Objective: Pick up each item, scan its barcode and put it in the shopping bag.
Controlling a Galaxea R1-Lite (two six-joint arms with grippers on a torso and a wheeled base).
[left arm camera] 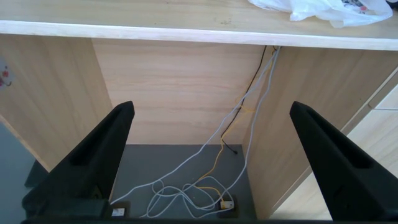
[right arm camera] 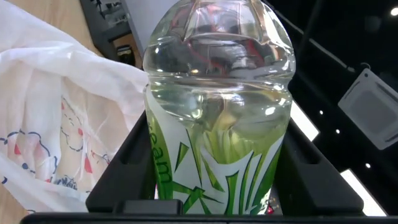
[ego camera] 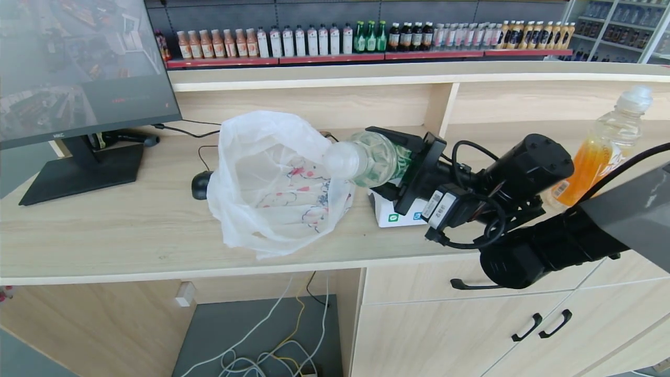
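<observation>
My right gripper (ego camera: pixel 390 159) is shut on a clear bottle with a green label (ego camera: pixel 369 158), held on its side with the white cap pointing into the mouth of the white shopping bag (ego camera: pixel 272 183) on the counter. In the right wrist view the clear bottle (right arm camera: pixel 217 118) sits between the black fingers (right arm camera: pixel 118 174), with the shopping bag (right arm camera: pixel 56 118) just beyond. An orange drink bottle (ego camera: pixel 602 152) stands on the counter at the right. My left gripper (left arm camera: pixel 211 162) hangs open higher than the counter top, facing cables on the floor.
A white box (ego camera: pixel 390 214) lies under my right wrist. A black mouse (ego camera: pixel 200 185) sits left of the bag, and a monitor (ego camera: pixel 78 63) stands at the far left. A raised shelf (ego camera: pixel 419 78) runs behind the counter. Cabinet doors (ego camera: pixel 471 324) are below.
</observation>
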